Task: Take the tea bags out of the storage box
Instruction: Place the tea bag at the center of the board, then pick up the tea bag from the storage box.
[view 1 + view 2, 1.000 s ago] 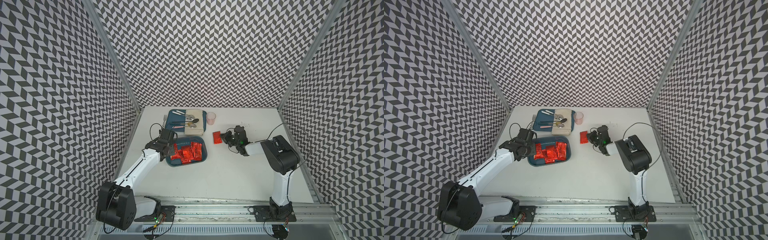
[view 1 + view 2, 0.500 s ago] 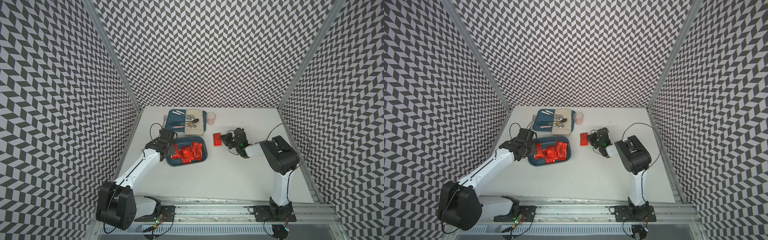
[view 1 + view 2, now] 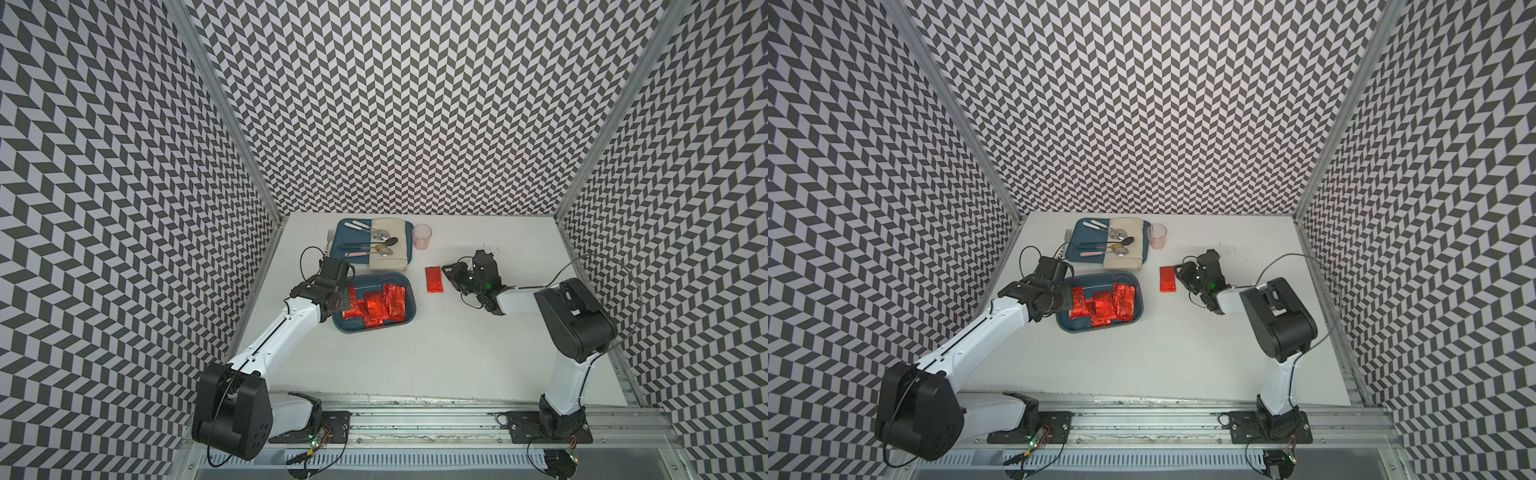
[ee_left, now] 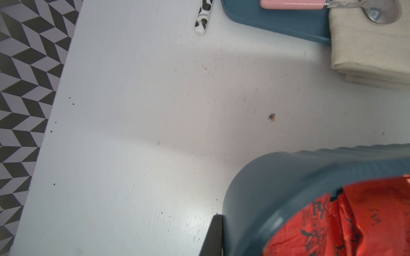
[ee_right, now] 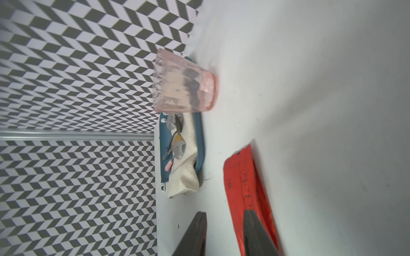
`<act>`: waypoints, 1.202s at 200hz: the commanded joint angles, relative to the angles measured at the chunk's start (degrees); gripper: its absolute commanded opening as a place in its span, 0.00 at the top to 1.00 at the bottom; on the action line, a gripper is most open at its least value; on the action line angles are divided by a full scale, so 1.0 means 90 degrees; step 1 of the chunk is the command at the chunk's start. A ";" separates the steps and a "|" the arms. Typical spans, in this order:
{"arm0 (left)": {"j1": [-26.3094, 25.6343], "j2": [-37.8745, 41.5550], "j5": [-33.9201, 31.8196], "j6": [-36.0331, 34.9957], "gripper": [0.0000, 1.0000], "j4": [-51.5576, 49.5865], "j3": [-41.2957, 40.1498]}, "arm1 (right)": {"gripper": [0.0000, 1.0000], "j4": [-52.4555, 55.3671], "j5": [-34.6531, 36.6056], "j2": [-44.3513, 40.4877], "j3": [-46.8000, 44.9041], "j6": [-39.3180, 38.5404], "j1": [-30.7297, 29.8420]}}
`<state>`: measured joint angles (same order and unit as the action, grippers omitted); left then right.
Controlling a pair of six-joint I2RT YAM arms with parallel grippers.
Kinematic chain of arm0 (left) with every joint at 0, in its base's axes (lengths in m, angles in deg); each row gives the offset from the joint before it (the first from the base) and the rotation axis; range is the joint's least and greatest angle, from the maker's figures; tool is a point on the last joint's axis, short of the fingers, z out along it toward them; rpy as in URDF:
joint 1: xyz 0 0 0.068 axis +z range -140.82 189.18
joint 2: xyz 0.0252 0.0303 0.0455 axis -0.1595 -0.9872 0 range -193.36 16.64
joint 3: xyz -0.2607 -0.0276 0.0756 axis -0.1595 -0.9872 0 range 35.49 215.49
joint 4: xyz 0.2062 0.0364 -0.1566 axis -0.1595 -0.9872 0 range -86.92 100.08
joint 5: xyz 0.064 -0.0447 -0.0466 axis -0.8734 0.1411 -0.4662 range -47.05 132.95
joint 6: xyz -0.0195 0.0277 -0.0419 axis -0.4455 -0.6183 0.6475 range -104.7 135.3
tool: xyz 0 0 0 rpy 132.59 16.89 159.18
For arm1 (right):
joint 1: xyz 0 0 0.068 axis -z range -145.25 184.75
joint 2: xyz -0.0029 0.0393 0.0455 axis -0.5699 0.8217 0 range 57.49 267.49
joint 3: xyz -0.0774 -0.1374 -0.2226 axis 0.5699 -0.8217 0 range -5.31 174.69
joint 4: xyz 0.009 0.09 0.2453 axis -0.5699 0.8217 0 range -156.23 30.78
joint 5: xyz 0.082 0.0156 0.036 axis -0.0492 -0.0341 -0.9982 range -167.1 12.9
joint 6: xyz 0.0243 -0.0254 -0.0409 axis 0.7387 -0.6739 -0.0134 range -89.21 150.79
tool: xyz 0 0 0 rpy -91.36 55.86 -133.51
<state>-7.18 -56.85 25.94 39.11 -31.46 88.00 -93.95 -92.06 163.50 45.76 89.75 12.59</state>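
The teal storage box (image 3: 376, 330) (image 3: 1100, 328) sits left of centre in both top views, with several red foil tea bags (image 3: 374, 305) (image 3: 1104, 303) inside. My left gripper (image 3: 343, 297) is shut on the box's left wall. In the left wrist view one finger (image 4: 215, 237) presses the outer wall (image 4: 255, 188), and the other is hidden inside. A single tea bag (image 3: 434, 279) (image 3: 1168, 279) (image 5: 246, 184) lies flat on the table right of the box. My right gripper (image 3: 449, 272) (image 5: 225, 212) is open beside it, low over the table, with one fingertip over the bag's near end.
A flat blue tray (image 3: 340, 237) with cutlery and a beige cloth (image 3: 388, 249) sits behind the box. A pink cup (image 3: 422, 237) (image 5: 184, 82) stands at the tray's right. A cow-patterned handle (image 4: 203, 17) lies left of the tray. Patterned walls enclose the table.
My right gripper has opened and let go of the tea bag, which now lies on the table. The gripper has drawn back slightly to the right. The left arm has not moved.
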 commanded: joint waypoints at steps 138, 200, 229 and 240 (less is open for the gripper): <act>0.0026 0.0044 0.0144 -0.0014 1.00 0.0251 -0.0024 | 0.51 0.6479 0.3064 0.0521 0.4620 -0.2902 -0.3563; 0.0022 -0.0006 0.0153 -0.0028 1.00 0.0265 -0.0022 | 0.51 0.6744 0.3184 0.0979 0.4713 -0.2820 -0.3671; 0.0031 -0.0023 0.0157 -0.0029 1.00 0.0273 -0.0024 | 0.53 0.6791 0.3052 0.1202 0.4715 -0.2864 -0.3689; 0.0030 -0.0027 0.0162 -0.0029 1.00 0.0264 -0.0024 | 0.54 0.6791 0.3078 0.1235 0.4715 -0.2867 -0.3696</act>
<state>-7.18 -56.85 26.75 38.92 -30.98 87.98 -33.17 -65.07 172.64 87.03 63.81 -20.17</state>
